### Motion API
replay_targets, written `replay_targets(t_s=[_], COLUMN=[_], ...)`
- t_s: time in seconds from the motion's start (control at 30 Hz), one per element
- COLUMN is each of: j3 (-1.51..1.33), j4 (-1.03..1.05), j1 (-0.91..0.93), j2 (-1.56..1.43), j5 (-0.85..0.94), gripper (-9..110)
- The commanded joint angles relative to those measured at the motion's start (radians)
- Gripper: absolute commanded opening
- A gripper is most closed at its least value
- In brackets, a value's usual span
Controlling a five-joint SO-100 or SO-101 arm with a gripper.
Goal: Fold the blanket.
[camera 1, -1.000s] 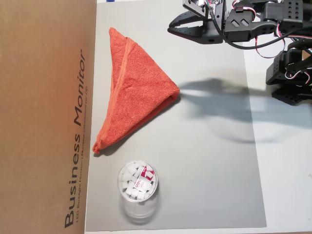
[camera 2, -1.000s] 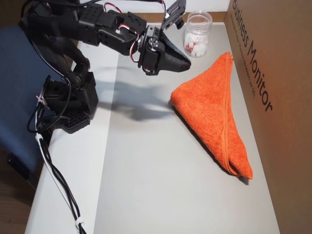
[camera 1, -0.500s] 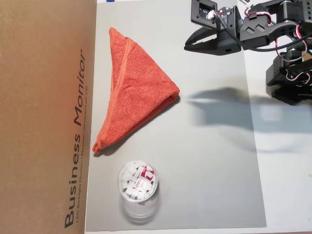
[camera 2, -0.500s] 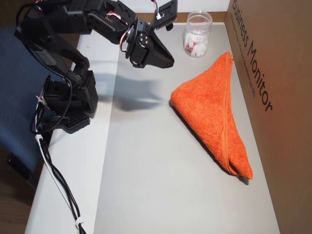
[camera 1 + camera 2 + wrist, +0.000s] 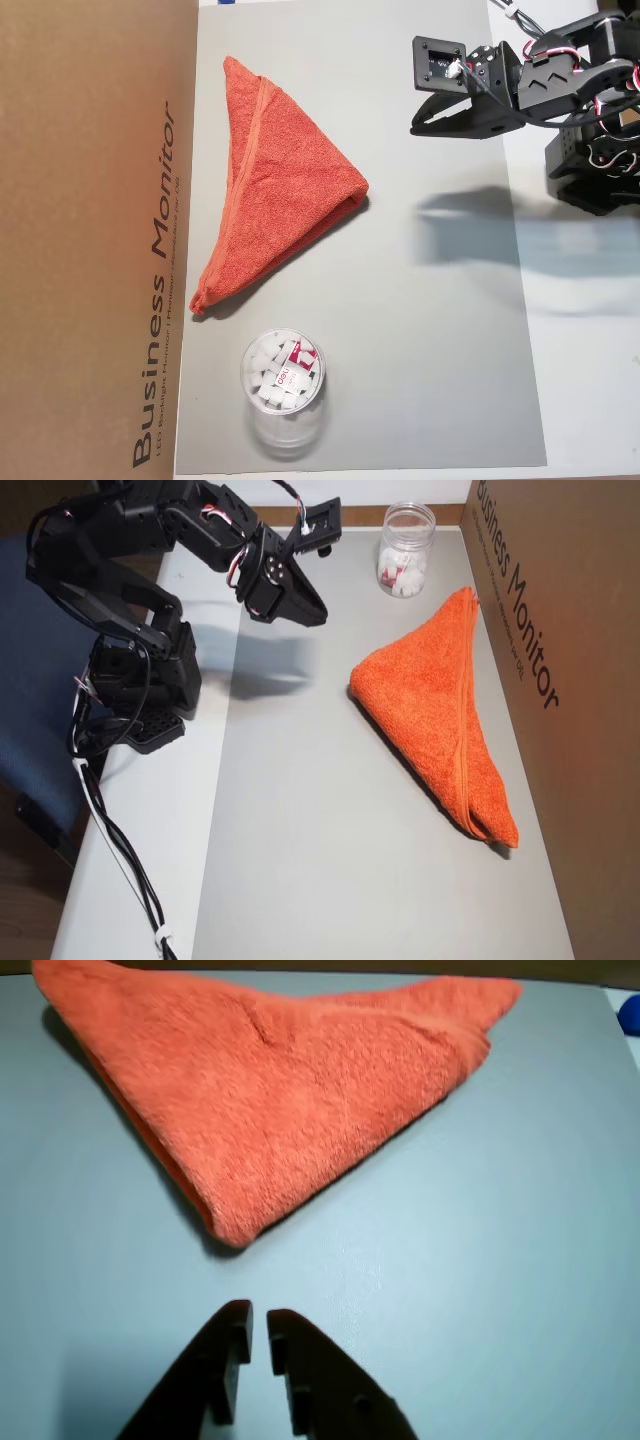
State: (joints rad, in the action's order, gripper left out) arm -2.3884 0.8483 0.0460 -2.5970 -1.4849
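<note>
One orange-red terry blanket (image 5: 275, 200) lies folded into a triangle on a grey mat (image 5: 430, 340). In an overhead view its long hemmed edge runs just beside a brown cardboard box (image 5: 95, 240) printed "Business Monitor", which borders the mat's left side. The triangle's blunt folded corner points out toward the middle of the mat. The layers sit neatly stacked, with a stitched band showing along one edge.

Open grey mat spreads wide around that corner, clear all the way to the white worktop (image 5: 150, 820) beyond the mat's far edge.

One clear plastic cup (image 5: 283, 383) holding small white pieces stands on the mat near one narrow tip of the blanket, apart from it.

One black robot arm (image 5: 150, 550) stands on the worktop's edge. Its claw (image 5: 259, 1326) hangs above bare mat, well apart from the blanket. In the wrist view its two fingers sit almost together with only a thin slit between them, holding nothing.
</note>
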Motion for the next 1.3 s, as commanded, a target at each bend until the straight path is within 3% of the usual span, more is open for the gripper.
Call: replay_targets(t_s=[0.0,1.27], j3=[-0.029,-0.747], j4=[0.003,0.006], j1=[-0.011,-0.029], j2=[-0.069,-0.773], j5=[0.008,0.026], gripper=[0,0])
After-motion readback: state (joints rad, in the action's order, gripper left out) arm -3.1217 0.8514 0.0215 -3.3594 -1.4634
